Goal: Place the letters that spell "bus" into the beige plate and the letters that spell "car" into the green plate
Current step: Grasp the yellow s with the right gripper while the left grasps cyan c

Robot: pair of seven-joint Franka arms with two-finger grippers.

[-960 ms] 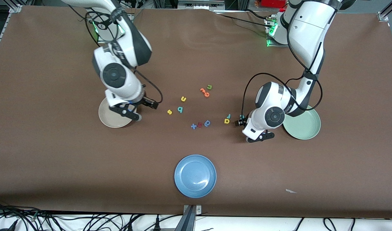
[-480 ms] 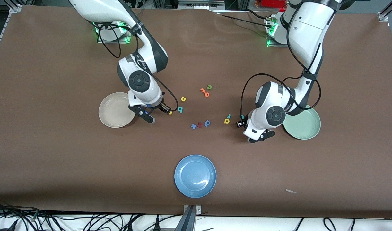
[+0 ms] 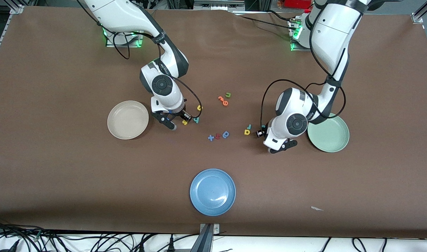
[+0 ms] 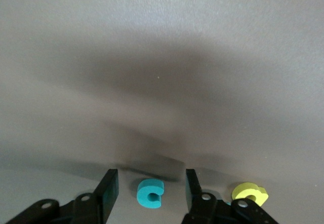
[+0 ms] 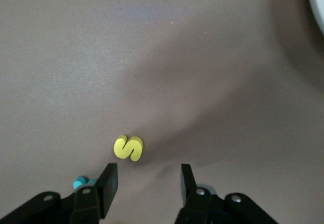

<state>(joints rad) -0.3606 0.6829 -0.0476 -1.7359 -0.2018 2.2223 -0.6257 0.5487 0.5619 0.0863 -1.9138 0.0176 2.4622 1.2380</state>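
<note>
The left gripper (image 4: 152, 191) is low over the brown table (image 4: 162, 57) in the left wrist view. Its fingers (image 4: 107, 188) stand apart with the teal c (image 4: 150, 193) lying flat between them, a gap showing on each side, so nothing is gripped. The yellow a (image 4: 249, 193) lies just beside the outside of one finger. In the right wrist view the right gripper (image 5: 147, 188) is also down near the table with its fingers (image 5: 108, 183) spread and holding nothing. The yellow s (image 5: 128, 148) lies flat just ahead of the fingertips, not between them. A bit of the teal b (image 5: 83, 183) shows beside one finger, and an edge of the beige plate (image 5: 319, 6) shows in a corner. In the front view the blue plate (image 3: 212, 191) lies nearest the camera, and everything else is farther from the camera than it. The beige plate is toward the right arm's end from the blue plate, the green plate (image 3: 328, 134) toward the left arm's end. The s, the b and the yellow u (image 3: 199, 107) lie on the table slightly toward the right arm's end from the blue plate, with the right gripper over the s. The a, the teal r (image 3: 249, 126) and the c lie toward the left arm's end from it, with the left gripper over the c. Straight up the table from the blue plate lie a short row of blue and red letters (image 3: 218, 136), then the orange letters (image 3: 223, 100) and a green u (image 3: 228, 94).
</note>
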